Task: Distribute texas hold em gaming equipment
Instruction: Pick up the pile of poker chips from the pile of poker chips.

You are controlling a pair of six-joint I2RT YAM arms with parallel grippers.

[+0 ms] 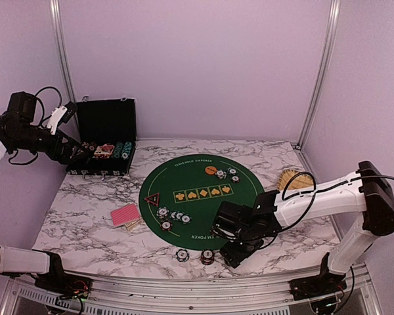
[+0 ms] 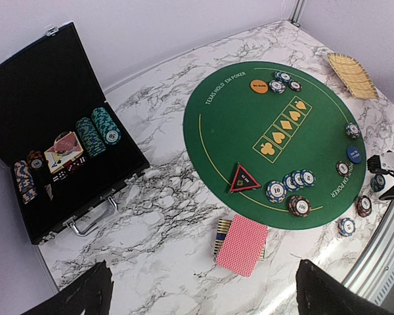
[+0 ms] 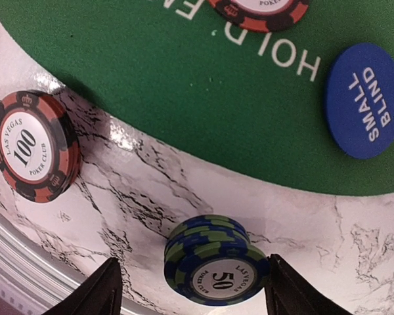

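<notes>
In the right wrist view my right gripper (image 3: 197,292) is open, its fingers on either side of a short blue-green stack of "50" chips (image 3: 213,259) on the marble just off the green mat (image 3: 203,85). The right finger is at the stack's edge and the left finger stands apart. A red-black "100" chip stack (image 3: 33,146) and the blue small-blind button (image 3: 364,100) lie nearby. My left gripper (image 2: 203,295) is open and empty, high up on the left. The triangle marker (image 2: 244,178), the orange button (image 2: 259,86) and several chips (image 2: 289,190) lie on the mat.
The black chip case (image 1: 105,141) stands open at the back left, with chips in it, beyond my left gripper (image 1: 75,152). A tan slatted piece (image 1: 290,178) lies right of the mat. Two chip stacks (image 1: 182,254) sit near the front edge, left of my right gripper (image 1: 233,252).
</notes>
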